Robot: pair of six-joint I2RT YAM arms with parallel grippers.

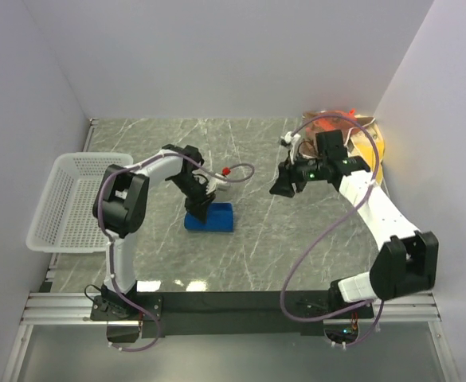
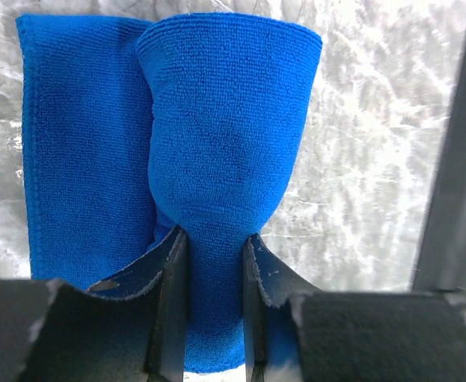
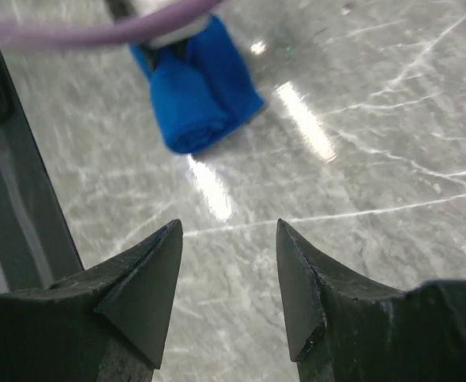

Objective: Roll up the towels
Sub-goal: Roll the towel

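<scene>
The royal blue towel (image 1: pixel 214 217) lies partly rolled on the grey marble table left of centre. In the left wrist view its rolled part (image 2: pixel 225 143) lies beside a flat part on the left, and my left gripper (image 2: pixel 215 247) is shut on the near end of the roll. The blue towel also shows in the right wrist view (image 3: pixel 197 91). My right gripper (image 3: pixel 226 239) is open and empty above bare table, right of the towel (image 1: pixel 284 185). The brown-and-orange towel (image 1: pixel 338 119) and the yellow towel (image 1: pixel 373 151) lie at the far right, partly hidden by the right arm.
A white plastic mesh basket (image 1: pixel 69 199) stands at the table's left edge. White walls close the table at the left, back and right. A purple cable loops from each arm. A black rail (image 1: pixel 233 304) runs along the near edge.
</scene>
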